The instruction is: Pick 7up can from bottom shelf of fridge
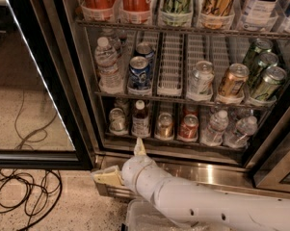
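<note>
I'm watching the robot's two-finger gripper [121, 161] hanging low in front of the tall glass-door display fridge [73, 76], level with its stainless-steel louvred base [212, 173]. The cream-coloured fingers [139, 147] are standing spread wide apart, gripping nothing. One finger is pointing up toward the shelf edge and the other is pointing left.

Just above the gripper and a touch to its left, the small pale silvery-green 7up can [117, 120] is sitting upright in the leftmost lane of the lowest grey wire shelf [176, 142], untouched. Directly above the upward finger, a brown bottle with a white cap [140, 120] is standing beside that can. Further right of the gripper I'm seeing a copper-gold can [164, 126], a red can [188, 127] and two clear water bottles [215, 128].

Down to the gripper's left, black cables [19, 201] are lying coiled on the speckled floor [74, 203] — well apart from it.
</note>
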